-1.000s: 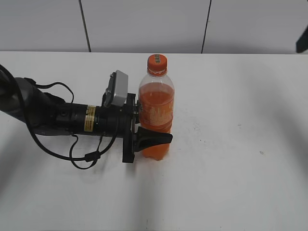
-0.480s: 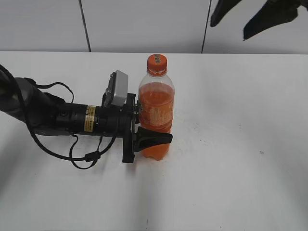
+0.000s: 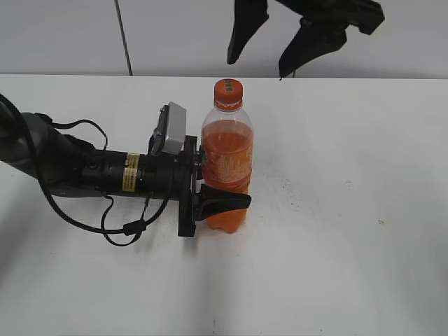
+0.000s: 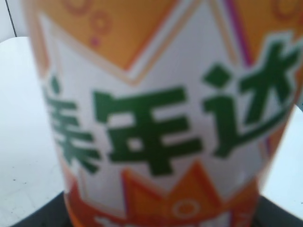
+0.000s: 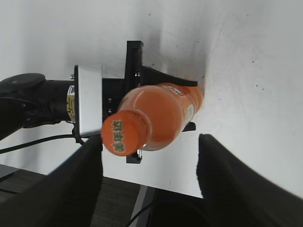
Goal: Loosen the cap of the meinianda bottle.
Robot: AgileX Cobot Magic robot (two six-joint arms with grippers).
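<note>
The meinianda bottle (image 3: 227, 164) stands upright on the white table (image 3: 336, 238), full of orange drink, with its orange cap (image 3: 228, 89) on top. My left gripper (image 3: 217, 199) is shut on the bottle's lower body, one black finger across its front. The left wrist view is filled by the bottle's label (image 4: 161, 118). My right gripper (image 3: 262, 61) is open and hangs above and to the right of the cap, not touching it. In the right wrist view the cap (image 5: 121, 134) and the bottle (image 5: 163, 116) show from above, with the cap near my right gripper's (image 5: 149, 161) left finger.
The left arm (image 3: 77, 171) with its cables lies across the table's left side. A grey panelled wall (image 3: 175, 35) runs behind the table. The table's edge and dark floor (image 5: 113, 203) show in the right wrist view.
My right gripper has come in from the upper right and moved left, now above the cap. The left gripper and the bottle have not moved.
</note>
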